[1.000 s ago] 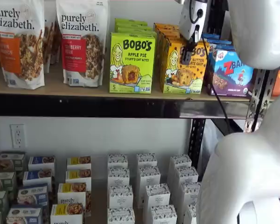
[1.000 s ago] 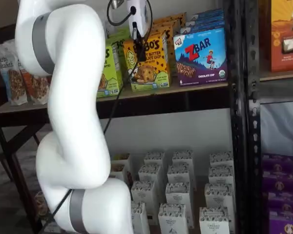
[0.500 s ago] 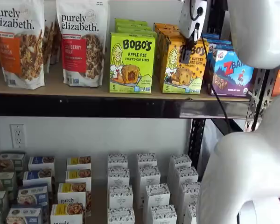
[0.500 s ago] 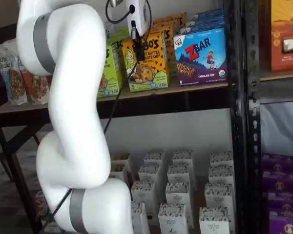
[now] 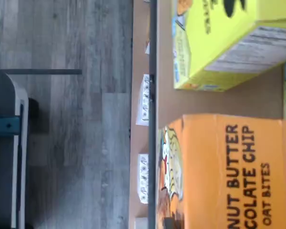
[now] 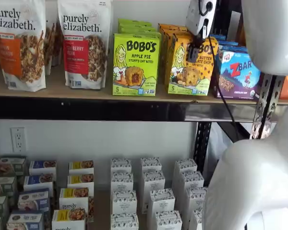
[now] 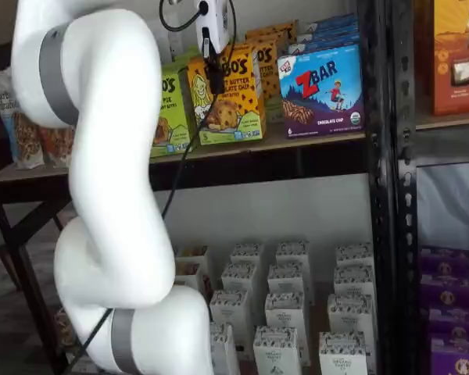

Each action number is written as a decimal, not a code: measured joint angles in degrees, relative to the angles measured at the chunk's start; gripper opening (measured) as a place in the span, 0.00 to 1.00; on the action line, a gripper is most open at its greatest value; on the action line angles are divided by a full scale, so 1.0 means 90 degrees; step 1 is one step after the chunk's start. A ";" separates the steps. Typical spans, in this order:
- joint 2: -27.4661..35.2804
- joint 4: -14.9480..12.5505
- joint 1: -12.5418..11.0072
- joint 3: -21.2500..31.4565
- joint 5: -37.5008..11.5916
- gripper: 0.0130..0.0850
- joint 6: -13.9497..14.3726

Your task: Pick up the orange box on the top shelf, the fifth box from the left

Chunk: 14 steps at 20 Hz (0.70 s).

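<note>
Gripper (image 6: 194, 50) is seen nearest to the cameras, holding the orange box (image 6: 191, 63) in both shelf views; its black fingers are viewed as one dark piece against the box face, so how far apart they are cannot be told.

The orange box is held upright just above the front edge of the top shelf (image 6: 62, 88). The lime-green Apple Pie box (image 6: 136, 63) is just beside it at 9 o'clock, and the blue Zbar box (image 6: 238, 73) at 3 o'clock. In the wrist view the orange box (image 5: 229, 171) is close under the camera, with the green box (image 5: 219, 43) near it.

The box is judged to be a light cardboard carton, stiff at its edges but easily dented on the broad faces, with a smooth printed surface that may slip. A hold across the broad front and back faces, near the upper part, is judged best; only a narrow space is left beside each neighbour.

Behind the front orange box, more orange boxes are lined up; their number cannot be counted surely. Two granola bags (image 6: 84, 43) are fully seen further at 9 o'clock.
</note>
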 joint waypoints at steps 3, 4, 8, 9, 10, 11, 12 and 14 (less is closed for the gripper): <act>-0.0214 -0.0009 0.0051 0.0133 0.0117 0.22 0.0058; -0.0302 -0.0016 0.0077 0.0192 0.0164 0.22 0.0085; -0.0748 -0.0176 0.0245 0.0571 0.0164 0.22 0.0224; -0.0883 -0.0226 0.0295 0.0691 0.0165 0.22 0.0265; -0.0989 -0.0266 0.0338 0.0778 0.0198 0.22 0.0301; -0.1094 -0.0305 0.0380 0.0866 0.0235 0.22 0.0337; -0.1197 -0.0339 0.0418 0.0953 0.0259 0.22 0.0368; -0.1417 -0.0392 0.0486 0.1147 0.0326 0.22 0.0428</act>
